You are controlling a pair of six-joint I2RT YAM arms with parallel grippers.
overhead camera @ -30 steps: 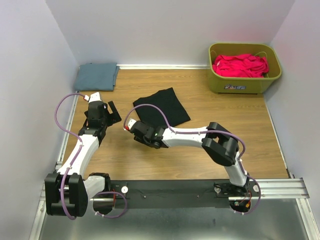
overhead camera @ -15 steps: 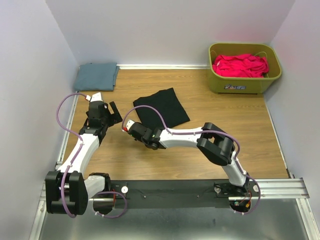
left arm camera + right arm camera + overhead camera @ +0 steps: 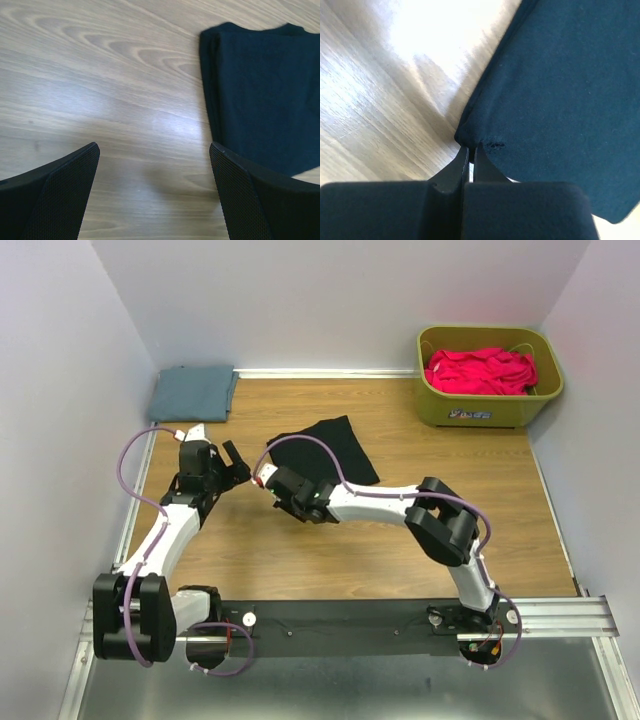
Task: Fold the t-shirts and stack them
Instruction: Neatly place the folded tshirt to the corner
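Cloth corner pinched: right pincer (image 3: 470,151) closed on the nearest corner of the folded black t-shirt (image 3: 560,90), fabric spreading ahead and right of its tips; left pincer (image 3: 154,150) open over bare table (image 3: 100,75), the shirt ahead to its right, apart; 1 folded blue t-shirt (image 3: 192,392) well beyond it.

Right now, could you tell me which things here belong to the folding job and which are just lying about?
Job: black t-shirt, pinched at its corner by the right gripper; folded grey-blue shirt; pink shirts in the green bin; open left gripper.
Just there: wooden table; metal rail.
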